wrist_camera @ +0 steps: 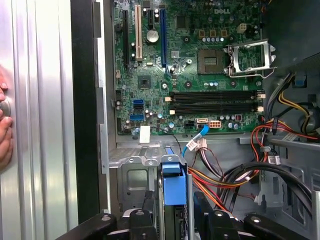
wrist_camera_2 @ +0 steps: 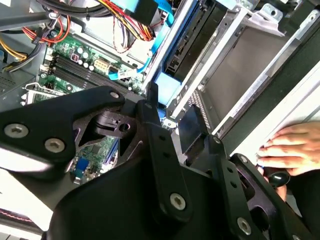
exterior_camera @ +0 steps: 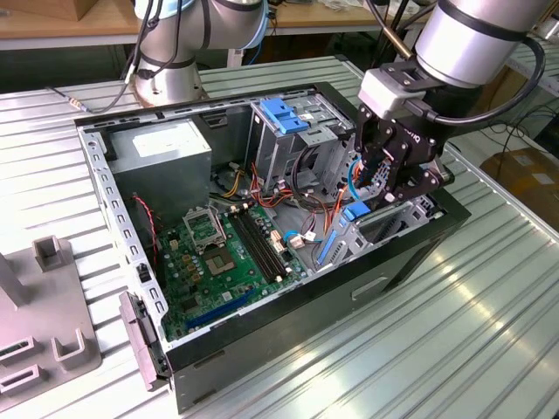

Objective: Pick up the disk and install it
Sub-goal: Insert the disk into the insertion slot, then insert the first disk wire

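We are viewing an open computer case [exterior_camera: 262, 349] lying on a ribbed metal table [exterior_camera: 454, 332], with a wooden workbench [exterior_camera: 35, 24] running behind it and a cardboard box [exterior_camera: 524, 170] sitting past the table at the exterior view's right. A person's hand [wrist_camera_2: 292, 147] is lying on the table beside the case. We are seeing the disk [wrist_camera: 174, 182] edge-on, with a bright blue plastic frame capping a thin dark body. It is standing on its edge in the metal bay [wrist_camera: 132, 180] at the end of the case toward the exterior view's right. There it is sitting just off the green circuit board [wrist_camera: 190, 75] and beside a bundle of orange, red and black cables [wrist_camera: 225, 180]. The gripper [wrist_camera: 172, 200] is reaching down into this bay. Its jaws are standing part open at both sides of the disk, so we are reading them as not holding it
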### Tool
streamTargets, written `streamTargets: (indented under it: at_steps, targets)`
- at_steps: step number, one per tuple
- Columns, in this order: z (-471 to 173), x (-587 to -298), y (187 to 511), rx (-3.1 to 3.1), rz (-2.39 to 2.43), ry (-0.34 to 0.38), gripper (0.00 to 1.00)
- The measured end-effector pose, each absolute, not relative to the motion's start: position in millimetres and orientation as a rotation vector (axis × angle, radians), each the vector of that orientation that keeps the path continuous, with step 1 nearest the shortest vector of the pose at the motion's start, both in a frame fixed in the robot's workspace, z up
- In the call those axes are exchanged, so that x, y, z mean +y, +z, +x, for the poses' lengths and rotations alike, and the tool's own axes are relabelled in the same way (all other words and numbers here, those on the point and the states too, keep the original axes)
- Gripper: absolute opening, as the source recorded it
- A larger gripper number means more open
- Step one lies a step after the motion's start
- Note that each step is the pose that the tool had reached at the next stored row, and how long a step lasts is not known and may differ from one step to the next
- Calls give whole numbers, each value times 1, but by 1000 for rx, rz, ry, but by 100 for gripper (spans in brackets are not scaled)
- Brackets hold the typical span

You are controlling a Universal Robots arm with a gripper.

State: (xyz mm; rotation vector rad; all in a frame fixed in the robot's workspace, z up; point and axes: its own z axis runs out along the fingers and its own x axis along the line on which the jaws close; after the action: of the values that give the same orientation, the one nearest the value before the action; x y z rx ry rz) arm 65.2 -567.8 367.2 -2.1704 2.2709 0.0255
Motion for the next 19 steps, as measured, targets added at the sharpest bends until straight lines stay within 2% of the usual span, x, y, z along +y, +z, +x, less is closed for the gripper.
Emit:
streamTargets:
  at_steps: [3,5,6,7,8,19]
  targets:
    - [65,-568,367,2271,-2170,25,42]
    - [65,-568,367,2271,-2170,25,30]
    - [65,-568,367,2271,-2170,26,30]
    - [65,-568,367,2271,-2170,26,18]
    - [65,-568,367,2271,-2170,25,12]
    - [65,-568,367,2271,-2170,26,10]
